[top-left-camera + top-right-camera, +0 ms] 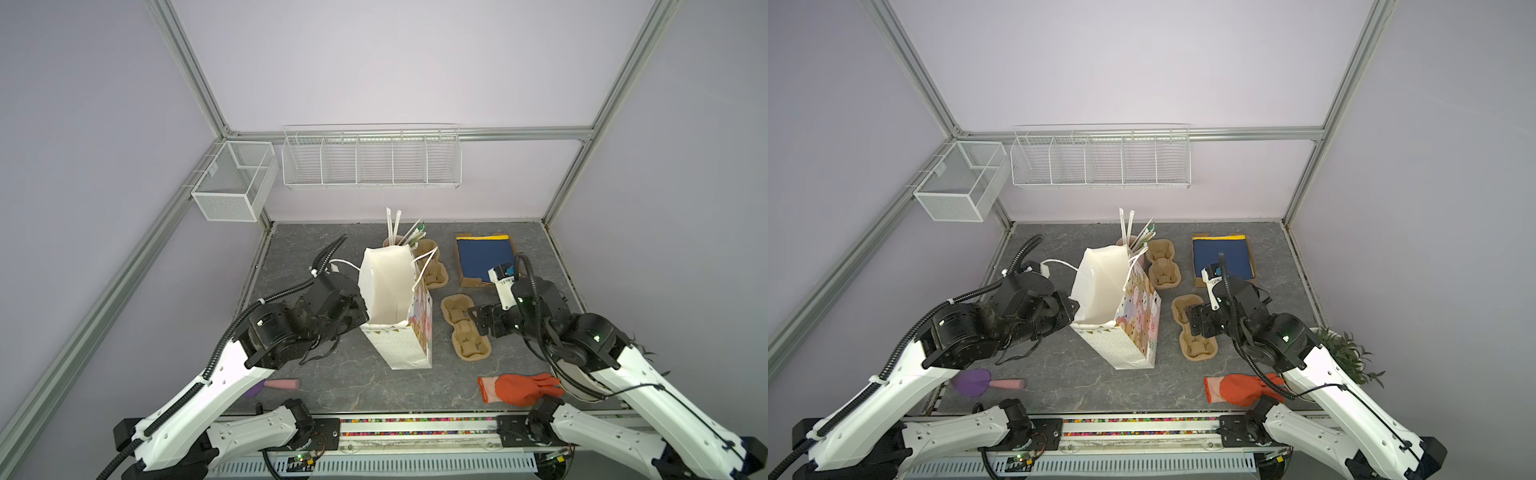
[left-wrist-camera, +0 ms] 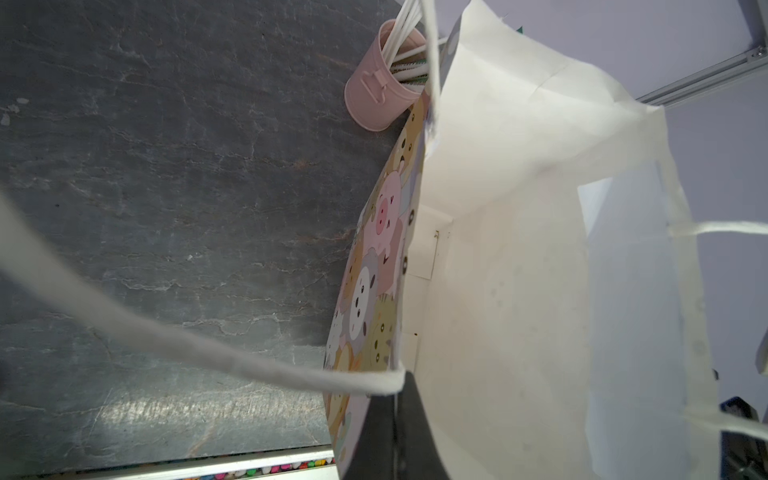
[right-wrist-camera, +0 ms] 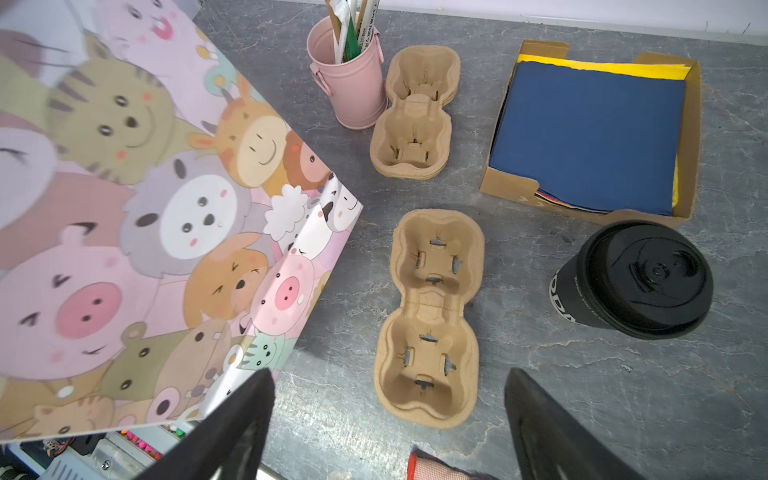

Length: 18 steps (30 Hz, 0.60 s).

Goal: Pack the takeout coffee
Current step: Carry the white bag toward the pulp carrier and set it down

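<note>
Takeout coffee (image 3: 631, 278): black cup with its black lid on, upright on the right side of the surface (image 1: 332, 374). It stands just beside the near corner of a cardboard tray (image 3: 692, 137) that holds blue and yellow sheets. Only the right wrist view shows it; in both top views the right arm covers it.

Right gripper (image 3: 388, 374): jaws wide apart, nothing between them. It hangs over the near pulp carrier (image 1: 465, 328), which lies between the coffee and the gift bag (image 1: 399, 340).

Left gripper (image 1: 362, 316): jaws together, pinching the bag's left rim. The bag stands upright mid-surface with its mouth open, white inside and cartoon animals outside. One handle cord (image 2: 166, 332) sags across the left wrist view.

Far carrier (image 1: 432, 266): toward the back edge, just beside the pink cup of straws (image 3: 353, 83), which stands behind the bag.

Orange glove (image 1: 515, 388): front edge, right side.
Purple-headed, pink-handled tool (image 1: 988, 382): near the front-left corner.
Green plant (image 1: 1350, 357): by the right edge.

The surface is dark grey with stone veining. The walls are pale lilac in an aluminium frame. A white wire rack (image 1: 370, 166) hangs on the back wall and a mesh basket (image 1: 232, 187) at the back-left post.
</note>
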Motion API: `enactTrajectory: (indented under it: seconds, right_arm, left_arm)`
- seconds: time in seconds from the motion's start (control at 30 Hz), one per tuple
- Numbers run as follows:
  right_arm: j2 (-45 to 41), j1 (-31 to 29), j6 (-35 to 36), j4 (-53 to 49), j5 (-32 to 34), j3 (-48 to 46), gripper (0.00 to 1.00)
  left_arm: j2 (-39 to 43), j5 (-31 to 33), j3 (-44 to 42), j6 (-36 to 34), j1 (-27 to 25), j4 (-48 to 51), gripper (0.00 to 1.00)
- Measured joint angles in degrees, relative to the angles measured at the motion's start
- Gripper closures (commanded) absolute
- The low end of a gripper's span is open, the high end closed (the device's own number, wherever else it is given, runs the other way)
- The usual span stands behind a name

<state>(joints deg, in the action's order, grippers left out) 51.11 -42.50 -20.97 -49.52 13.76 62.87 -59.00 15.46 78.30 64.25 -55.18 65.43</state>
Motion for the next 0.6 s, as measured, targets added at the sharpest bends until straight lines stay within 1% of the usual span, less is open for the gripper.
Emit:
enactTrajectory:
  seconds: [0.2, 0.37, 0.6]
  right_arm:
    - [-1.31, 0.02, 0.02, -0.37, 0.37, -0.61, 0.10]
    - [-1.36, 0.00, 0.00, -0.44, 0.37, -1.33, 0.10]
    - [-2.32, 0.00, -0.04, -0.52, 0.87, -3.19, 0.07]
  left_arm:
    - [-0.52, 2.56, -1.20, 4.37, -4.55, 0.63, 1.00]
    - [-1.36, 2.99, -5.29, 7.17, -5.97, -1.55, 1.00]
    - [-4.76, 4.57, -6.97, 9.70, -7.58, -5.01, 1.00]
